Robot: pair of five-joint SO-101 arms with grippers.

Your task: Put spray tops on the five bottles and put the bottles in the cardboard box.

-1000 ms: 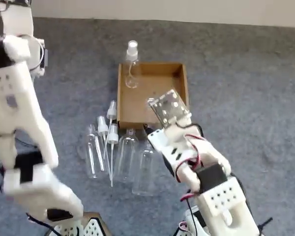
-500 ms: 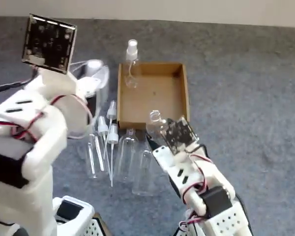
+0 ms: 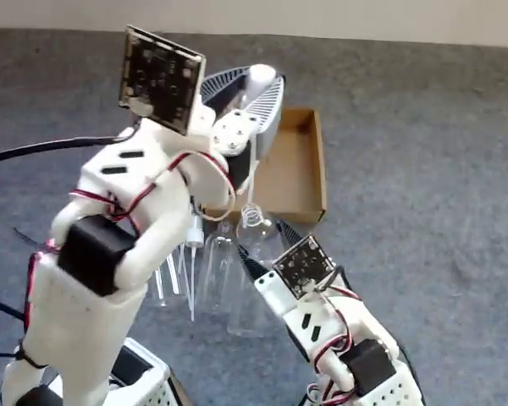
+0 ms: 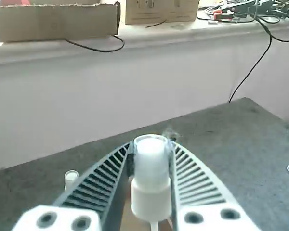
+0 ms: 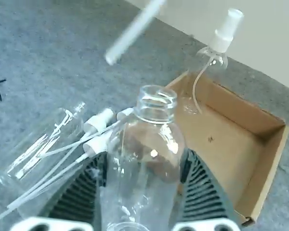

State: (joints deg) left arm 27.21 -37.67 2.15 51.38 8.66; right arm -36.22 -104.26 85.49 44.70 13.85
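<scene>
My right gripper (image 3: 263, 245) (image 5: 145, 164) is shut on a clear bottle (image 3: 254, 227) (image 5: 147, 154), held upright with its open neck up, just in front of the cardboard box (image 3: 298, 173) (image 5: 243, 144). My left gripper (image 3: 258, 83) (image 4: 151, 150) hangs above it, shut on a white spray top (image 3: 262, 74) (image 4: 151, 180). The top's thin tube (image 3: 251, 173) (image 5: 134, 30) points down toward the neck, a little off to one side. One bottle with a spray top (image 5: 213, 57) stands in the box's far corner.
Several capless bottles (image 3: 213, 272) (image 5: 41, 147) and loose spray tops (image 3: 191, 230) (image 5: 98, 126) lie on the grey carpet beside the box's near-left corner. The left arm's body (image 3: 127, 245) covers the carpet's left side. A wall runs behind the box.
The left arm has swung in from the left and brought the spray top over the box and bottle. The right gripper has drawn the bottle back from the box and a little leftward.
</scene>
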